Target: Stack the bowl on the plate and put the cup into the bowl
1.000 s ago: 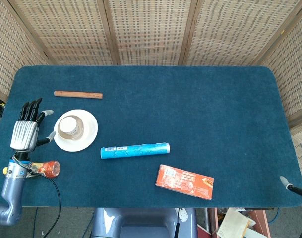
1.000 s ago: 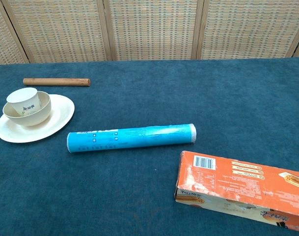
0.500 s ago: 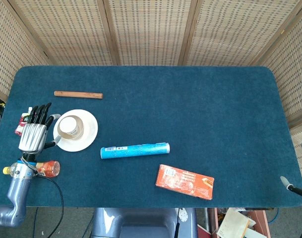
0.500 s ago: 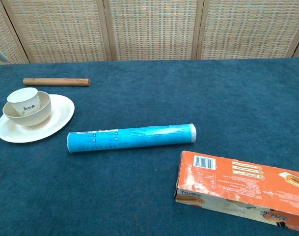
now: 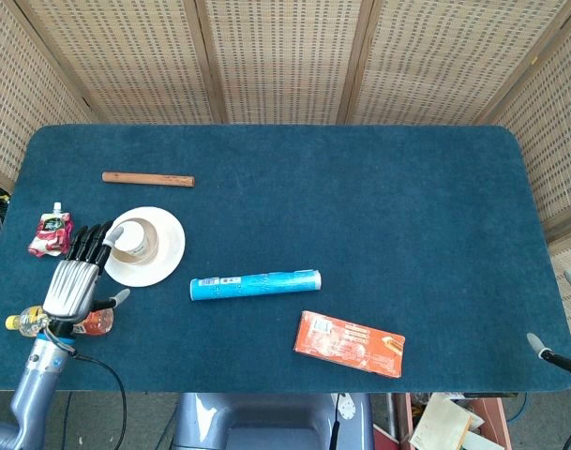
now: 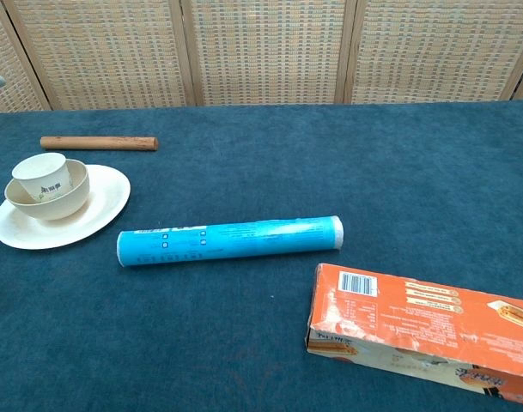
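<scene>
Head view: the left hand (image 5: 75,281) hangs over the table's (image 5: 360,187) left edge, fingers spread and straight, holding nothing; its dark fingertips (image 5: 96,238) reach toward the left rim of the plate (image 5: 169,253), and whether they touch it cannot be told. The right hand (image 5: 564,347) shows only as a few fingertips at the frame's right edge, so its state cannot be told.

Chest view: the cup (image 6: 40,178) stands upright inside the bowl (image 6: 65,198), which sits on the plate (image 6: 102,206). A brown wooden stick (image 6: 99,142) lies behind the plate, apart from it. A blue tube (image 6: 229,239) lies on its side just right of the plate, and an orange box (image 6: 416,330) lies flat further right, near the front.

Head view: a red pouch (image 5: 49,234) lies left of the fingers, and a small bottle (image 5: 88,321) lies by the wrist, partly hidden by it.
</scene>
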You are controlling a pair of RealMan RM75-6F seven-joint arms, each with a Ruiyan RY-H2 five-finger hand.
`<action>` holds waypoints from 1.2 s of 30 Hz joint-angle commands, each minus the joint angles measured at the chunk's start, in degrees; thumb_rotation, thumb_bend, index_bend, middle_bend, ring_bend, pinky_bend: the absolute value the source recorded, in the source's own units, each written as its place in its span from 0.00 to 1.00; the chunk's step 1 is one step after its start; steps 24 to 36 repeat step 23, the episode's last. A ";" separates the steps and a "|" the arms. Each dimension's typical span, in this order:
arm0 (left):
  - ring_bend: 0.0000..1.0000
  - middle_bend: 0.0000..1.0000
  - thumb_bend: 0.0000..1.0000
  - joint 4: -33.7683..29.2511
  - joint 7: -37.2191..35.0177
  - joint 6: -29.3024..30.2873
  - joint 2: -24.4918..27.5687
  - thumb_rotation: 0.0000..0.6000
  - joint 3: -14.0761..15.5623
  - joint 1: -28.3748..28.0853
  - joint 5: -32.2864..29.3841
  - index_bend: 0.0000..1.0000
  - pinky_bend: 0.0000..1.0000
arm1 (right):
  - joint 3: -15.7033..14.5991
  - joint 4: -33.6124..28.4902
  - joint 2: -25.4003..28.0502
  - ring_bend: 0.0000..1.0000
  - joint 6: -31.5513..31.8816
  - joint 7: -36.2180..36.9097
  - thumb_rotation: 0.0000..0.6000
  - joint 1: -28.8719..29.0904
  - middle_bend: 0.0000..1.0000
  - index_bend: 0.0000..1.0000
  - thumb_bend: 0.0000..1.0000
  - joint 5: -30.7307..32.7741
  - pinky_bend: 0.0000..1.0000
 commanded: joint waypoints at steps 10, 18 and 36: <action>0.00 0.00 0.10 -9.20 14.39 7.65 5.71 1.00 8.54 9.32 7.49 0.00 0.00 | -0.31 -1.03 -1.06 0.00 0.67 -6.06 1.00 0.36 0.00 0.00 0.17 -1.07 0.00; 0.00 0.00 0.10 -9.07 15.48 10.34 5.48 1.00 8.05 11.70 8.31 0.00 0.00 | -0.07 -0.62 -1.81 0.00 0.96 -10.52 1.00 0.67 0.00 0.00 0.17 -1.00 0.00; 0.00 0.00 0.10 -8.50 13.08 10.94 6.25 1.00 7.63 12.51 8.64 0.00 0.00 | -0.57 -0.73 -2.48 0.00 0.09 -12.46 1.00 1.23 0.00 0.00 0.17 -1.61 0.00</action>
